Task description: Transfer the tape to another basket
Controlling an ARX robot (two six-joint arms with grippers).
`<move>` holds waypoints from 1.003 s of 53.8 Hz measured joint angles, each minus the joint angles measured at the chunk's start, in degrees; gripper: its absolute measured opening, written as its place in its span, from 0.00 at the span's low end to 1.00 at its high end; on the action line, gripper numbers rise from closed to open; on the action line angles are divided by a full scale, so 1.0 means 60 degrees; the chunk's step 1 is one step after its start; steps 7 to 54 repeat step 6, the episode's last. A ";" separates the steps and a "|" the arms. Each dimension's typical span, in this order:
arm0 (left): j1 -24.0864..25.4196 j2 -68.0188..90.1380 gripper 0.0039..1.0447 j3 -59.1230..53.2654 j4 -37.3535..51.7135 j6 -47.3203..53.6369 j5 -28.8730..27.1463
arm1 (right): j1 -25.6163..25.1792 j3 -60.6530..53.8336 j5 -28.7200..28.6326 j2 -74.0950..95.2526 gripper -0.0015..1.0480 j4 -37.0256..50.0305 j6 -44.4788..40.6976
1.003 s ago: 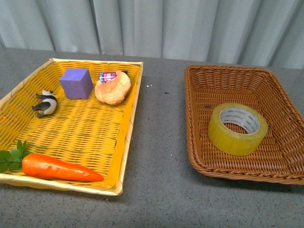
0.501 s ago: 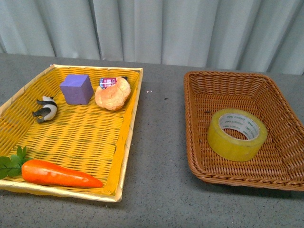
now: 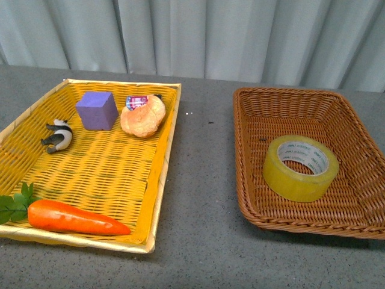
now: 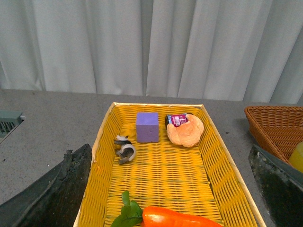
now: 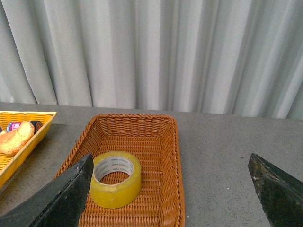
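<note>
The tape (image 3: 295, 184), a yellowish roll with a white printed core, lies flat in the dark-brown wicker basket (image 3: 289, 94) on the right. Neither gripper shows in the front view. In the right wrist view my right gripper (image 5: 170, 158) is open and empty; one finger (image 5: 61, 198) is beside the tape (image 5: 113, 195) in the basket (image 5: 132, 117), the other is over bare table. In the left wrist view my left gripper (image 4: 170, 149) is open and empty over the yellow tray (image 4: 161, 165). The basket's corner (image 4: 270, 113) and a sliver of tape (image 4: 297, 157) show there.
The shallow yellow tray (image 3: 102, 162) on the left holds a purple cube (image 3: 96, 110), a bun (image 3: 143, 115) with a small packet, a panda figure (image 3: 57, 135) and a carrot (image 3: 75, 219). Grey table (image 3: 204, 180) lies between the baskets. A curtain hangs behind.
The whole front view has shifted slightly down and back up. The tape and the other things keep their places in their baskets.
</note>
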 joint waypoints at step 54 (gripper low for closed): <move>0.0000 0.0000 0.94 0.0000 0.0000 0.0000 0.0000 | 0.0000 0.0000 0.0000 0.0000 0.91 0.0000 0.0000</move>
